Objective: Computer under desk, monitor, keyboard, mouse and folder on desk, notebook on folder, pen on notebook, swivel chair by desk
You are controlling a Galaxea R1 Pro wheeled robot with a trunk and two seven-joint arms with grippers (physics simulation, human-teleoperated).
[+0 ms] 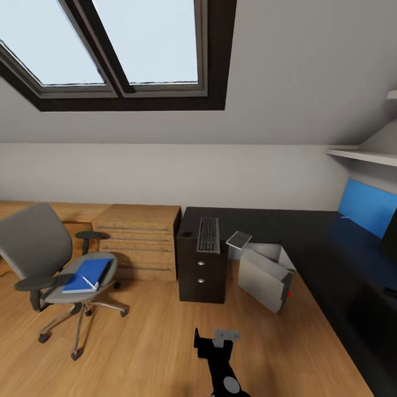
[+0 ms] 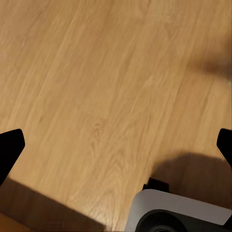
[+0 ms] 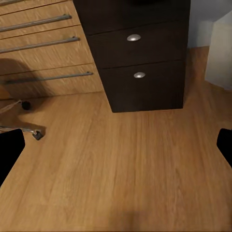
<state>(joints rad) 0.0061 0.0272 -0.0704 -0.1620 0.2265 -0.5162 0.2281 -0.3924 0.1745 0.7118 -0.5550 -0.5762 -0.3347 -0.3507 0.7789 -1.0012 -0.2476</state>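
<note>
The grey swivel chair [image 1: 38, 248] stands on the floor at the left, apart from the desk [image 1: 309, 237]. On its seat lies the blue folder [image 1: 86, 274] with a pale pen [image 1: 88, 283] across it. The keyboard [image 1: 208, 234] lies on the black desk's left end, with the small dark mouse [image 1: 186, 234] to its left and the thin grey notebook [image 1: 239, 239] to its right at the edge. The grey computer [image 1: 264, 278] stands on the floor by the desk drawers [image 3: 137, 67]. My right gripper [image 1: 215, 337] [image 3: 116, 150] is open and empty above the floor. My left gripper [image 2: 116, 147] is open over bare planks.
A light oak dresser [image 1: 140, 240] with bar handles stands between chair and desk. A blue panel [image 1: 366, 207] leans on the wall behind the desk, and a dark shape [image 1: 390, 238] is cut off at the right edge. White shelves [image 1: 361, 154] hang above. Open oak floor [image 1: 154, 342] lies ahead.
</note>
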